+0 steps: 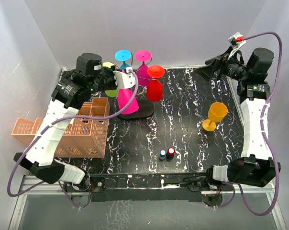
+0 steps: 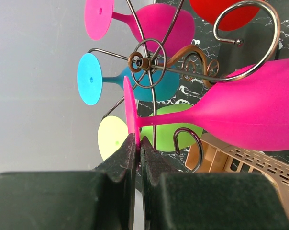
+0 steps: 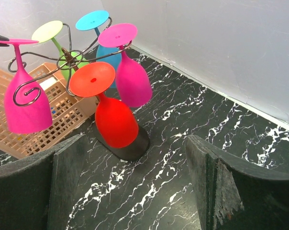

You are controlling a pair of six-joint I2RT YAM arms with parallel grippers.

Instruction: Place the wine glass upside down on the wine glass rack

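While pinched by its foot in the closed left gripper [image 2: 137,141], the pink wine glass [image 2: 250,110] hangs bowl-down at the near-left of the wine glass rack [image 2: 147,62]; seating on the wire arm cannot be told. Also hung: red glass [image 3: 113,120], magenta glass [image 3: 132,81], cyan glass [image 3: 93,20], green glass [image 3: 48,30]. Right gripper [image 3: 135,153]: far right, jaws spread, empty. Orange glass [image 1: 216,115]: upright, right. Lattice crate [image 1: 87,134]: left of rack.

Black marbled table [image 1: 192,136], plain grey walls [image 1: 183,28]
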